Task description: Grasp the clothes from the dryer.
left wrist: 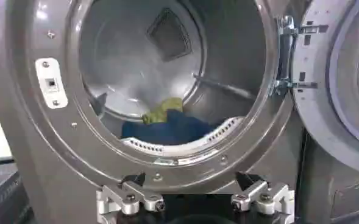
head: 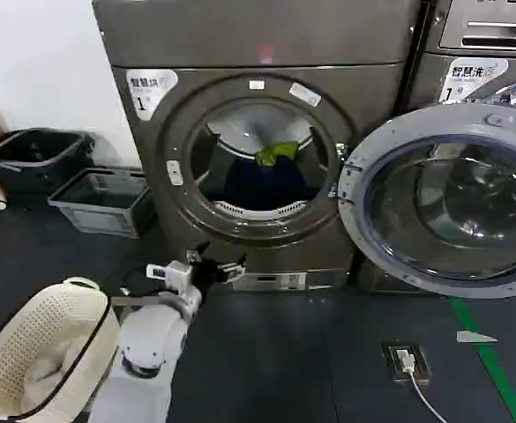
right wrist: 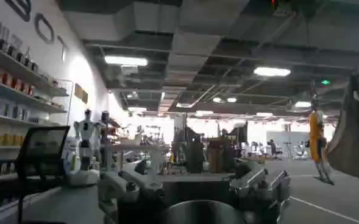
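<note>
Left hand [head: 212, 266] hangs released just in front of the dryer [head: 266, 132], low by the machine's base at about 7 o'clock from the porthole; its two fingers [left wrist: 130, 198] stand wide apart with nothing between them. In the left wrist view the same hand [left wrist: 194, 198] faces straight at the open drum. Right hand [right wrist: 194, 189] is elsewhere, pointing out into a large lit room with shelves along one wall (well away from the laundry), and its fingers also stand apart, empty.

Largest before the robot is the dryer, a bronze-grey front loader with a white "1" sticker [head: 149, 88] at its 10 o'clock corner. Its round glass door [head: 447, 207] is swung fully open at 3 o'clock of the porthole, hinged on that side. A lighter silver machine [head: 487, 44] stands just beside it, behind the door.

On the floor at 8 o'clock from the dryer sit two dark bins [head: 103, 201], and nearer the robot a cream wicker basket [head: 37, 344] with white cloth inside.

Inside the drum lie the clothes [head: 262, 181]: a dark blue heap at the bottom, and on its top, toward 12 o'clock, a small yellow-green garment [head: 277, 153]. Neither hand touches them.
</note>
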Controlling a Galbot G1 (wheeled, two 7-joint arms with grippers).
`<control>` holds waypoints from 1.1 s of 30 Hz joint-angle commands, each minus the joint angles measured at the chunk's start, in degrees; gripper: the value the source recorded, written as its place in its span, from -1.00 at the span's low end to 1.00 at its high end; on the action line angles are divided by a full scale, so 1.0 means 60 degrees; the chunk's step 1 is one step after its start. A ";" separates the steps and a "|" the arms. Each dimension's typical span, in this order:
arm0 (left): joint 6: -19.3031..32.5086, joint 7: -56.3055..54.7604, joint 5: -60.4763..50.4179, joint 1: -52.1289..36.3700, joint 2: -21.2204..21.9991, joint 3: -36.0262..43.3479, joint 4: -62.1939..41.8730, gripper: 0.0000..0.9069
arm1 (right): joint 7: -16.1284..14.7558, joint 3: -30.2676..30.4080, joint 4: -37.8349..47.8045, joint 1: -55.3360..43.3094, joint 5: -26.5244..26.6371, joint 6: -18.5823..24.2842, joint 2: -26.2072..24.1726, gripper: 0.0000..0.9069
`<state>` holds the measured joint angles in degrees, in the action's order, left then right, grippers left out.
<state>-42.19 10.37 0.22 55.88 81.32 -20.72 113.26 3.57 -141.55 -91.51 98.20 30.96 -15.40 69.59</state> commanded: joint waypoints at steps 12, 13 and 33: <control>-0.0469 -0.0009 -0.0027 0.0061 0.0021 0.0008 0.0017 1.00 | 0.0337 0.0234 0.0210 0.0031 -0.0095 0.0899 0.0032 1.00; -0.0469 -0.0009 -0.0028 0.0067 0.0018 0.0003 0.0018 1.00 | 0.0361 0.0232 0.0207 0.0025 -0.0088 0.0894 0.0022 1.00; -0.0469 -0.0020 -0.0038 0.0089 0.0070 0.0014 -0.0008 1.00 | 0.0457 0.0246 0.0230 0.0032 -0.0052 0.0909 0.0053 1.00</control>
<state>-42.19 10.22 0.01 56.42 81.78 -20.67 113.36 6.16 -140.04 -90.18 98.32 30.69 -10.13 69.94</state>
